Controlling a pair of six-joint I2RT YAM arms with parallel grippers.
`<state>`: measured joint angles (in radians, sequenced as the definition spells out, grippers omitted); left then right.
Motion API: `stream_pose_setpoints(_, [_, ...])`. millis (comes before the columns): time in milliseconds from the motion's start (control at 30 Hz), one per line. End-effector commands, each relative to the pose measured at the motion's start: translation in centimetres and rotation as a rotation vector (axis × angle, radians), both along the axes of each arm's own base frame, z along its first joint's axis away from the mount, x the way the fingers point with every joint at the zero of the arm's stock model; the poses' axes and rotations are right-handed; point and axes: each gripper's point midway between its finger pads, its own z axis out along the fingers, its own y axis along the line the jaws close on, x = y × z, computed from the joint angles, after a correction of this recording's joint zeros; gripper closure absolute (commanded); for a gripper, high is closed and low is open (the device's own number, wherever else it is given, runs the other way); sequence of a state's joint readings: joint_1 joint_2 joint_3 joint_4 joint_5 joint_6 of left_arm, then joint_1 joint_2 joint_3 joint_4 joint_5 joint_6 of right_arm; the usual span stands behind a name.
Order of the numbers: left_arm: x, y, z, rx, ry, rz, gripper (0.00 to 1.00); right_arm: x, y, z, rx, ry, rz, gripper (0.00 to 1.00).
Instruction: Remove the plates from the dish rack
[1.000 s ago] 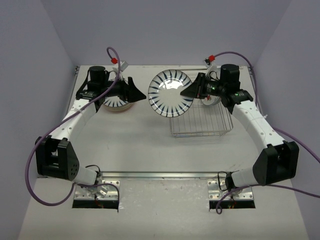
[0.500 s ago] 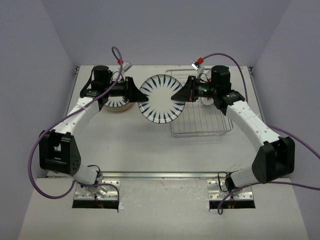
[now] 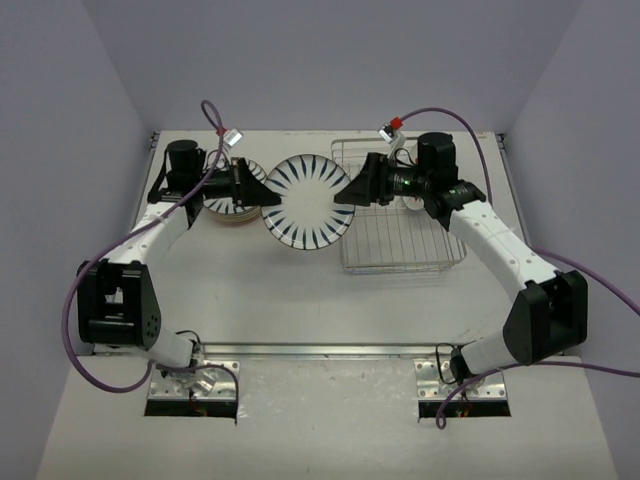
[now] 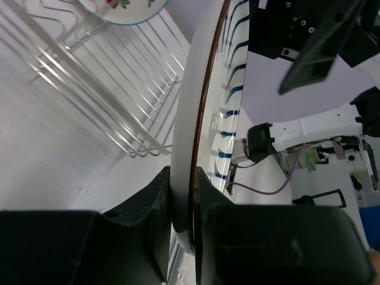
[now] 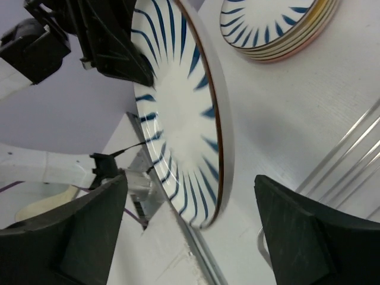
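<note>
A white plate with dark-blue radial stripes (image 3: 305, 200) hangs on edge above the table, between the two arms. My left gripper (image 3: 262, 192) is shut on its left rim; in the left wrist view the fingers (image 4: 157, 202) clamp the rim of the plate (image 4: 208, 89). My right gripper (image 3: 347, 192) stands open at the plate's right rim, and its jaws straddle the plate (image 5: 178, 113) without touching. A stack of plates (image 3: 232, 208) lies behind the left gripper, with a striped one on top (image 5: 279, 27). The dish rack (image 3: 400, 240) holds a fruit-marked plate (image 4: 127, 9).
The wire rack (image 4: 119, 89) sits at the right back of the table, under the right arm. Purple cables loop off both wrists. Walls close in the table at the left, back and right.
The striped plate has travelled left from the rack toward the stack. My left gripper has shut on its rim, and my right gripper has opened and let it go.
</note>
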<state>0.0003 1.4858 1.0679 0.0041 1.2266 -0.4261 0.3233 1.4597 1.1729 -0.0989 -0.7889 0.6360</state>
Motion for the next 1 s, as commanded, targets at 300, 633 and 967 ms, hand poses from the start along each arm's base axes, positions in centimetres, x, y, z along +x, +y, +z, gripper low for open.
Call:
stream_pose_setpoints(300, [11.4, 15.4, -1.6, 0.195, 0.039, 0.578, 1.00, 3.6, -4.9, -0.2, -0.166, -0.104, -0.253, 0.01])
stream_pose_setpoints(633, [15.5, 20.4, -6.1, 0.255, 0.166, 0.727, 1.00, 2.6, -5.5, -0.1, -0.181, -0.125, -0.250, 0.01])
stream_pose_setpoints(967, [16.2, 21.9, -9.1, 0.322, 0.231, 0.747, 0.85, 2.4, -5.4, -0.2, -0.183, -0.120, -0.232, 0.01])
